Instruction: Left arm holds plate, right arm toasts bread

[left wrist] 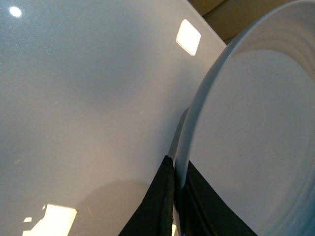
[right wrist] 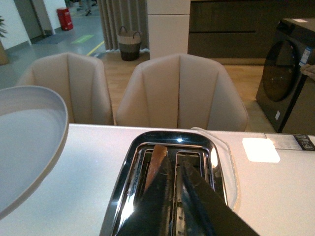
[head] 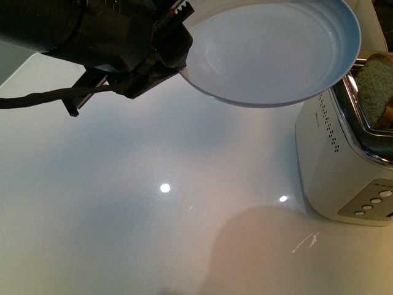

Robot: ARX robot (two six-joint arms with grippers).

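Bread (head: pixel 376 86) in toaster (head: pixel 344 166) front view, chairs (right wrist: pixel 182 93) right wrist only

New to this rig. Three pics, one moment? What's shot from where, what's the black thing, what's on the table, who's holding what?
Yes, one moment, three cameras. The robot has two arms ending in grippers.

The front view looks out from the robot's body. The black bulk is the left arm; its gripper clamps the rim of a pale blue plate, held empty above the white table. On the table stands a white toaster with a bread slice standing up in a slot.

The left wrist view looks along the left gripper: its black fingers pinch the plate rim.

The right wrist view looks down on the toaster's slots, past the right gripper, whose fingers sit close together right above them, holding nothing that I can see. Chairs stand behind.
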